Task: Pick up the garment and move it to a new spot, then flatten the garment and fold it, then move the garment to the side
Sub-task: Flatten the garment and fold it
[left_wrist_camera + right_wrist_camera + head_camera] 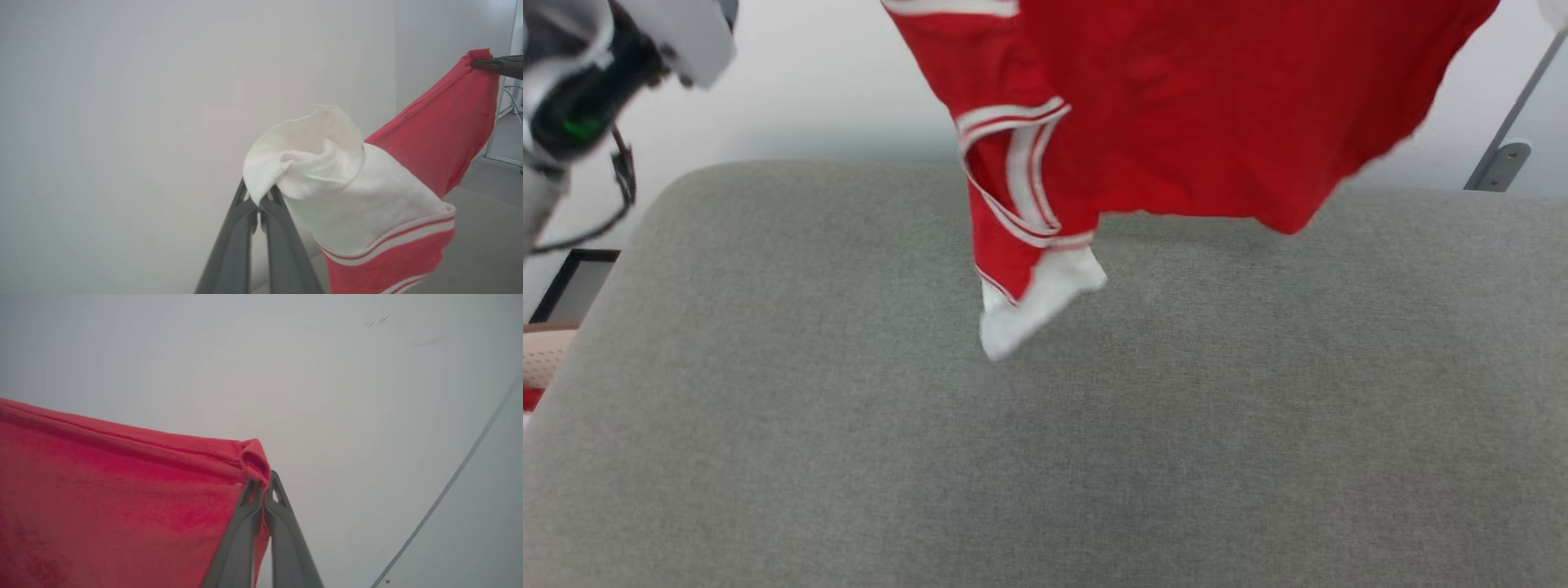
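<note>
Nearest the head camera, a grey fabric-covered bench (1045, 457) spread across the lower view, with one rounded corner at its far left. Above it the red jersey T-shirt (1176, 106) hung in the air, clear of the fabric. One white sleeve (1045, 302) and its red-and-white striped trim dangled lowest, and the red body draped away toward the upper right. The shirt's lettering could not be seen.

In the left wrist view, the left pincer (259, 200) was clamped tight on a bunched fold of the other white sleeve (327, 183), its two dark fingers pressed together with cloth between the tips. From that sleeve the red cloth stretched across to the right pincer (262, 486), which was likewise closed hard on a rolled red corner of the hem (253, 455), so the shirt was slung between the two.

Part of the left arm's pale wrist housing (596, 73) showed at the head view's upper left. Beyond the bench stood a plain pale wall (849, 73), with a grey metal bracket (1499, 163) at the far right.
</note>
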Motion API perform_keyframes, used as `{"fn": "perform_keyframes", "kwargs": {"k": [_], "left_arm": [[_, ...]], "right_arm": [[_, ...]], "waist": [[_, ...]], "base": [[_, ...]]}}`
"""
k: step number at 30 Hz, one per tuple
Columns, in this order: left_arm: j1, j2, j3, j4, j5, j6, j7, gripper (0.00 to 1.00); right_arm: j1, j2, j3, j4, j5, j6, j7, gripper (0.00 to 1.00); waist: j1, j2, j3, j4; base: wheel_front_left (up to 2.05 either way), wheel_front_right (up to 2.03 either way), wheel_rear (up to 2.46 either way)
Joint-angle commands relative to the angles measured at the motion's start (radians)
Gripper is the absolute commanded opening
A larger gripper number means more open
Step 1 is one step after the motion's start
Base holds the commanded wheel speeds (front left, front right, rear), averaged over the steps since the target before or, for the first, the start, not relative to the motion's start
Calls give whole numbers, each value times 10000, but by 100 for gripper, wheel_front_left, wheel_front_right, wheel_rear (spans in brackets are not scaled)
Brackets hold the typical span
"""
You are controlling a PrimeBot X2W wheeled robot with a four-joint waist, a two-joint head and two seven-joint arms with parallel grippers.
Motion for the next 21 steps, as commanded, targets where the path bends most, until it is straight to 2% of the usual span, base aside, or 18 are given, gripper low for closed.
{"fn": "perform_keyframes", "kwargs": {"k": [1, 11, 17, 21], "left_arm": [[-56, 3, -13, 68, -7, -9, -31, 0], [-1315, -176, -771, 830, -15, -10, -233, 0], [-2013, -135, -1383, 1122, 364, -8, -776, 0], [-2547, -326, -1665, 1660, 511, -7, -1207, 0]], "right_arm": [[-53, 13, -65, -14, -73, -19, -40, 0], [143, 325, -1049, -546, -853, -20, 119, 0], [-10, 525, -1607, -762, -1299, -20, 228, 0], [-230, 768, -2009, -749, -1724, -20, 115, 0]], "waist": [[0, 0, -22, -34], [0, 0, 257, -189], [0, 0, 1134, -278], [0, 0, 1951, -364]], "base": [[0, 0, 0], [0, 0, 0], [0, 0, 0], [0, 0, 0]]}}
